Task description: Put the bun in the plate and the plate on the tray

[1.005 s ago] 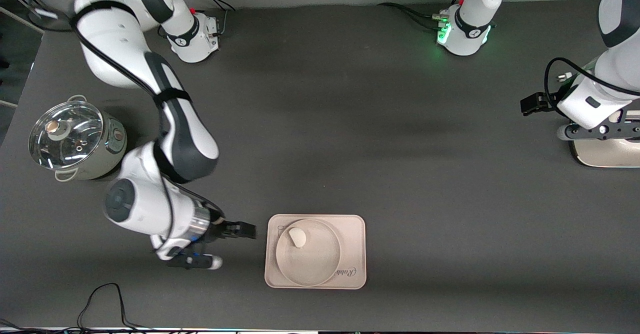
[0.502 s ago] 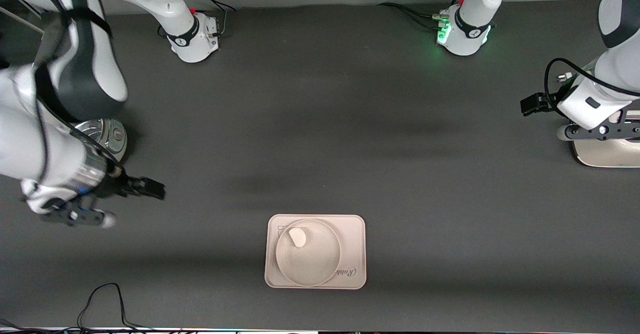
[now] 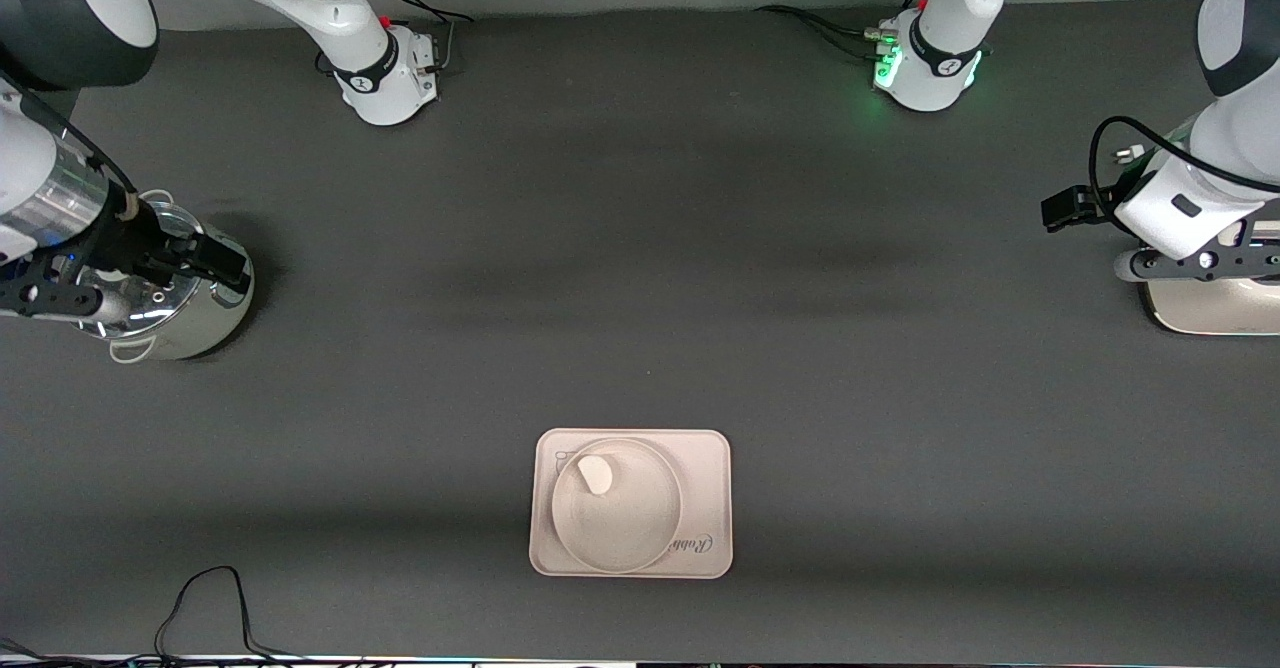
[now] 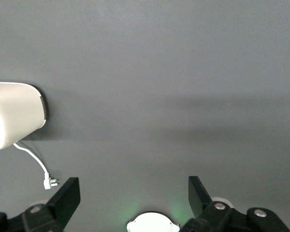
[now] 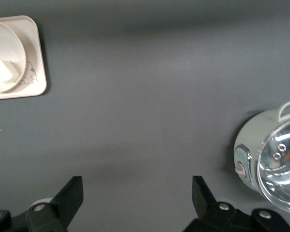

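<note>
Front view: bun on plate, plate on tray, both arms clear of them.

The bun (image 3: 596,474) lies in the plate (image 3: 617,504) near its rim, and the plate sits on the tray (image 3: 712,493). The right gripper (image 3: 205,260) hangs over a lidded pot (image 3: 190,328), fingers spread and empty; the left gripper (image 4: 133,203), also spread and empty, waits at its own end of the table. The bun looks soft and light, best pinched gently across its sides; the stiff plate is best taken by its raised rim.
</note>
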